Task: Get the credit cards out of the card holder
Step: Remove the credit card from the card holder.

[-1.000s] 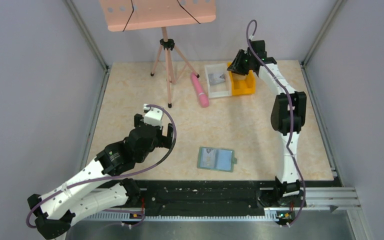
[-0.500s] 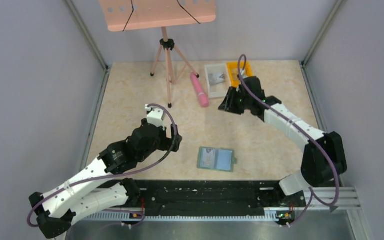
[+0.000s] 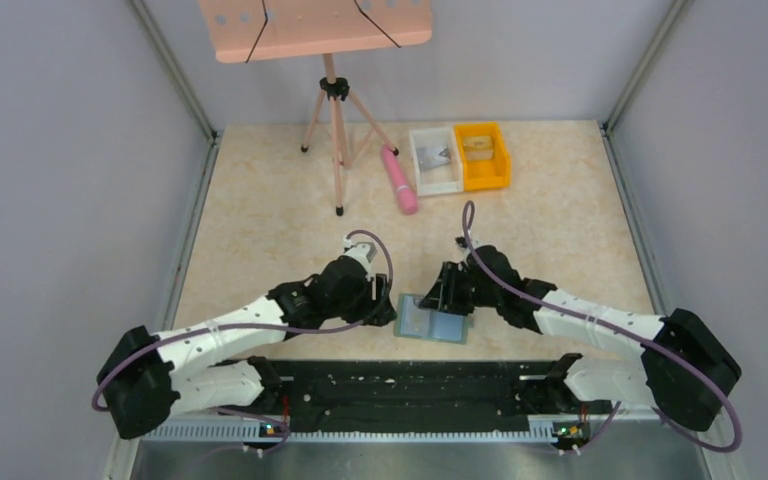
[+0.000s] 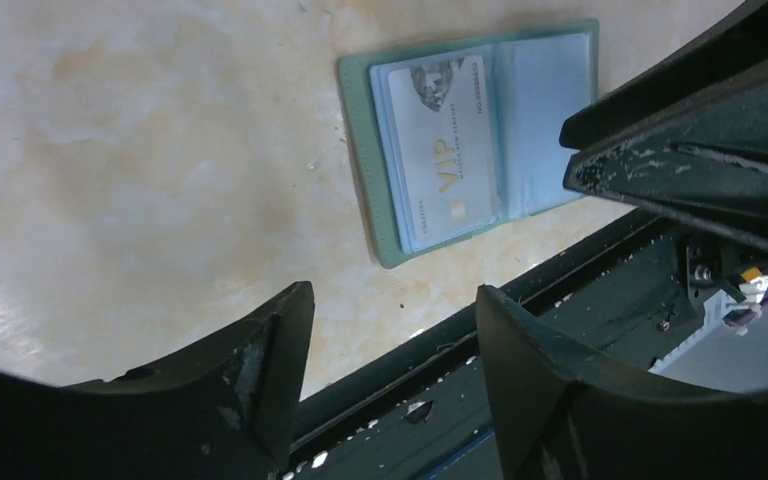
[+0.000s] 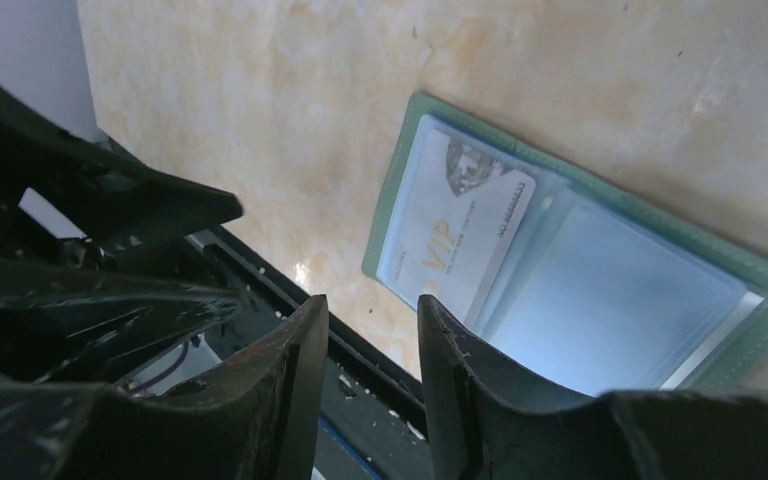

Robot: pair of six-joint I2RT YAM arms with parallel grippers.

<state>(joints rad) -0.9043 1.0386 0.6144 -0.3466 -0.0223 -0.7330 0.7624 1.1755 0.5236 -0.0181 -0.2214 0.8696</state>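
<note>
The sage-green card holder (image 3: 438, 324) lies spread open on the table near its front edge. In the left wrist view the holder (image 4: 358, 150) shows a pale card printed "VIP" (image 4: 440, 150) in its left blue pocket. The same card (image 5: 460, 235) shows in the right wrist view, inside the holder (image 5: 760, 272). The right pocket looks plain blue. My left gripper (image 3: 380, 305) is open and empty, just left of the holder (image 4: 392, 295). My right gripper (image 3: 442, 296) is open and empty, low over the holder's far edge (image 5: 372, 302).
A white bin (image 3: 435, 160) and an orange bin (image 3: 483, 155) stand at the back. A pink cylinder (image 3: 398, 180) lies beside them. A tripod stand (image 3: 335, 130) carries a pink board. The black rail (image 3: 410, 385) runs along the near edge.
My right arm has swung from the orange bin at the back down to the card holder. My left arm has moved right and forward to the holder's left side.
</note>
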